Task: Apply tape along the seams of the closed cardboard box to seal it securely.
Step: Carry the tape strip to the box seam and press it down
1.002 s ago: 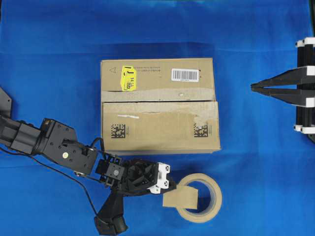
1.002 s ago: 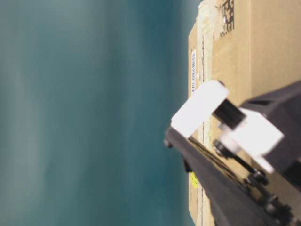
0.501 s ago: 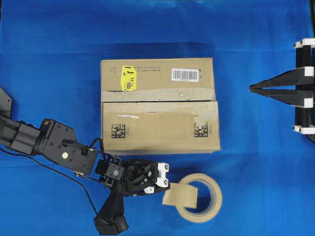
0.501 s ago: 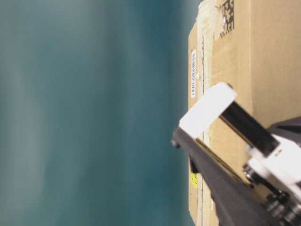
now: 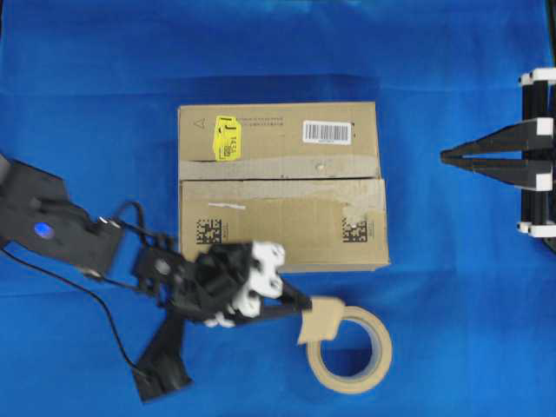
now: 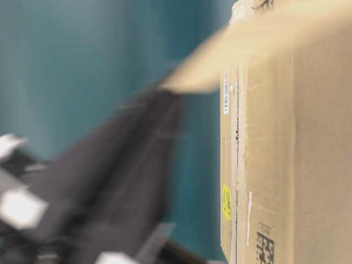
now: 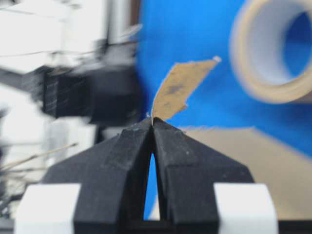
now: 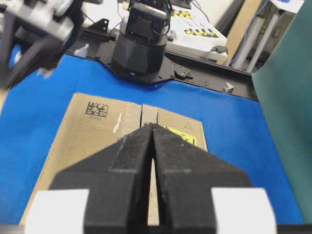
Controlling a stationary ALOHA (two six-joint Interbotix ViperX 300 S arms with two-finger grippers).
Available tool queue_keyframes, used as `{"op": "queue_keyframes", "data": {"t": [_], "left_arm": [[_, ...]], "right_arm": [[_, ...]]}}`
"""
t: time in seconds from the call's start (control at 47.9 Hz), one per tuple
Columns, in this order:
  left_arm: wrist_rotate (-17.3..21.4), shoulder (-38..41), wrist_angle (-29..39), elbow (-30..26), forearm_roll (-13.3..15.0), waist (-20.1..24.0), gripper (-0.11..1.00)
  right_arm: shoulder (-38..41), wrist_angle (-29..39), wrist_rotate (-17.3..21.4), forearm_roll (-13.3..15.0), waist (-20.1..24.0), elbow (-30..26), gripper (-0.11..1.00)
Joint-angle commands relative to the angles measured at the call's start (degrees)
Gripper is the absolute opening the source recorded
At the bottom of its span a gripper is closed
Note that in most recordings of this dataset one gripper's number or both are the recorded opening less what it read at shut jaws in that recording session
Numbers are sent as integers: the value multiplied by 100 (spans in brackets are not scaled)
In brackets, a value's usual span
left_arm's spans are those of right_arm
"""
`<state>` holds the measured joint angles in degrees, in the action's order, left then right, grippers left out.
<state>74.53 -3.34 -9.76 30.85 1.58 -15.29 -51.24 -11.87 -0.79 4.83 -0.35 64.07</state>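
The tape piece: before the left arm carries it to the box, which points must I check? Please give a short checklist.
1. Left gripper shut on the tape: ok.
2. Tape free of the roll: cannot tell; in the overhead view they overlap.
3. Tape flat, not curled: not ok, it bends at the pinch.
4. Seam of the cardboard box uncovered: ok.
5. Right gripper shut, away from the box: ok.

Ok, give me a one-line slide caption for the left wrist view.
Left gripper shut on the tape, pinching its edge, with the roll blurred on the blue cloth beyond.
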Motion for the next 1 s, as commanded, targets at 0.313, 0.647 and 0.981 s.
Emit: {"op": "queue_keyframes", "data": {"t": [0.313, 0.647, 0.981], "left_arm": [[-35, -993, -360, 466, 0, 1072, 0], [-281, -501, -413, 536, 18, 1529, 0], [-800, -132, -457, 712, 18, 1758, 0]], "right_arm": [[70, 0, 18, 9, 9, -141, 0], [211, -9, 18, 9, 9, -123, 0], [343, -9, 35, 0, 9, -105, 0]]}}
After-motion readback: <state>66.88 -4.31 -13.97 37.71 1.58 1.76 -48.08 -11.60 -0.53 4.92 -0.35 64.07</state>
